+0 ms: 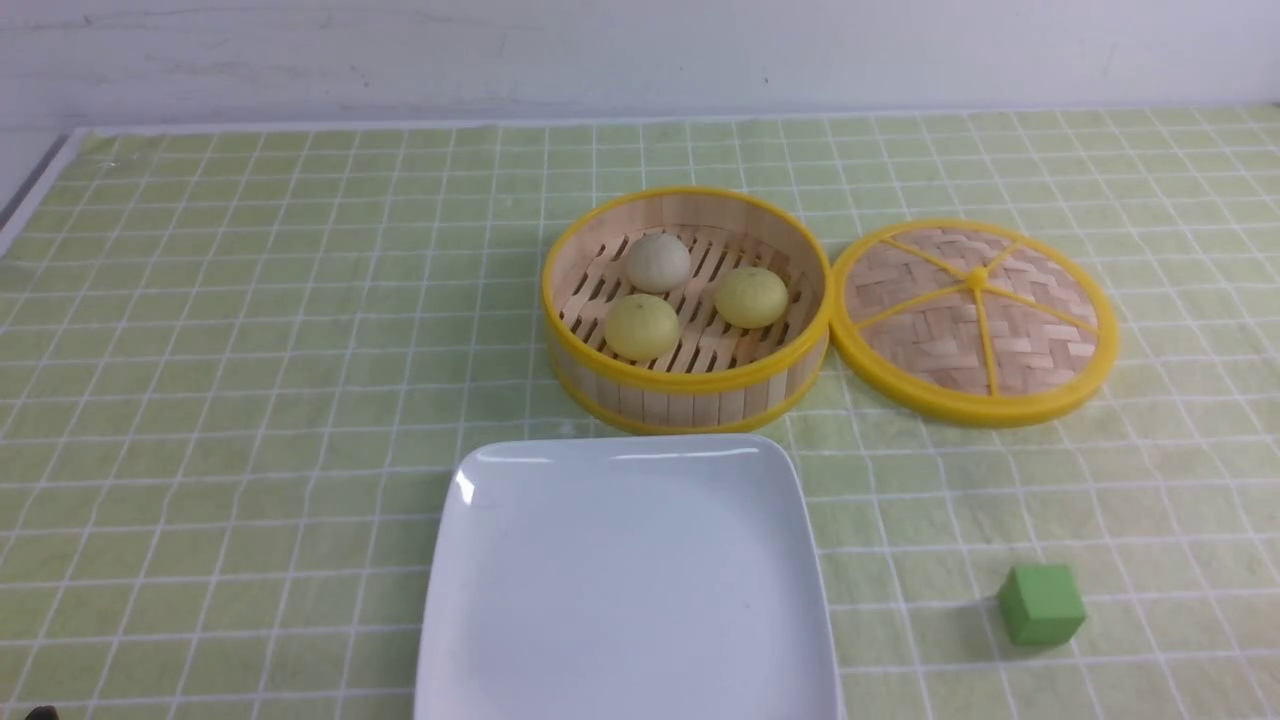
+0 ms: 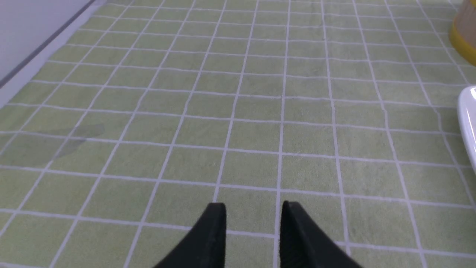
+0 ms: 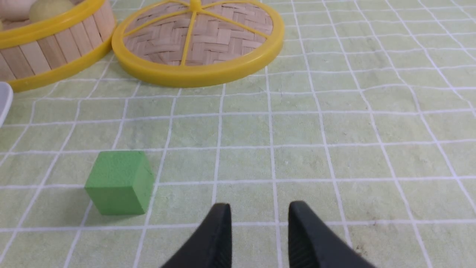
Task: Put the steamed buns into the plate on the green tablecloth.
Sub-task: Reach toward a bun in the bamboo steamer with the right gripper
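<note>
Three steamed buns lie in the steamer basket (image 1: 690,385): an off-white one (image 1: 657,262) at the back, a pale yellow one (image 1: 750,296) to the right and another pale yellow one (image 1: 642,326) in front. The white square plate (image 1: 630,580) sits empty on the green tablecloth (image 1: 250,400), just in front of the basket. My left gripper (image 2: 253,204) hovers open over bare cloth, left of the plate's edge (image 2: 469,123). My right gripper (image 3: 260,204) is open too, with nothing between its fingers, right of the green cube. Neither gripper shows in the front view.
The woven steamer lid (image 1: 975,320) lies flat against the basket's right side. A small green cube (image 1: 1041,604) stands on the cloth to the right of the plate, close to my right gripper (image 3: 119,182). The table's left edge (image 2: 44,44) runs beside my left gripper.
</note>
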You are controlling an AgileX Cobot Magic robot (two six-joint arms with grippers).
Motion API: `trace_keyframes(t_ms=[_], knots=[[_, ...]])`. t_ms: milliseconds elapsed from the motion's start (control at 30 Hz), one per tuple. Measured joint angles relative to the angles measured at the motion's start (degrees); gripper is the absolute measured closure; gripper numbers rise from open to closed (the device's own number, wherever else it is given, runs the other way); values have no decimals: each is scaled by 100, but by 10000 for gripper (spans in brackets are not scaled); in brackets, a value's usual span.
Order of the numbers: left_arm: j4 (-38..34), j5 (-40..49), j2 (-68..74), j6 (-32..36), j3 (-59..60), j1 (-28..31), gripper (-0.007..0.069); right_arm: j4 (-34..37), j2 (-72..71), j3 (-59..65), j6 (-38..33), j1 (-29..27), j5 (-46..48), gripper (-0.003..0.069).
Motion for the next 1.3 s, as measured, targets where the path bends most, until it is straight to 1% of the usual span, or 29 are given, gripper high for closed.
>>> trace_keyframes(t_ms=[667, 733, 800, 833, 867, 933, 967, 1033, 1100, 1167, 1300], knots=[[0, 0, 0, 0, 0, 0, 382, 0, 0, 0, 0, 0, 0, 419], [-81, 0, 0, -84, 0, 0, 382, 0, 0, 0, 0, 0, 0, 419], [-559, -23, 0, -459, 0, 0, 382, 0, 0, 0, -23, 0, 0, 419], [-1089, -25, 0, -873, 0, 0, 382, 46, 0, 0, -9, 0, 0, 419], [-1461, -30, 0, -1167, 0, 0, 382, 204, 0, 0, 94, 0, -5, 419], [-2343, -23, 0, -1866, 0, 0, 382, 814, 0, 0, 546, 0, -12, 419], [-2770, -15, 0, -2229, 6, 0, 382, 1327, 0, 0, 805, 0, -32, 419], [-3414, -15, 0, -2825, 24, 0, 382, 1991, 0, 27, 1171, 0, -126, 419], [-3750, -25, 0, -3179, 41, 0, 382, 2544, 0, 27, 1326, 0, -266, 419], [-3862, -48, 0, -3365, 48, 0, 382, 2868, 0, 27, 1358, 0, -358, 419], [-3960, -251, 0, -3673, 48, 0, 382, 3084, 0, 27, 1384, 0, -562, 419]])
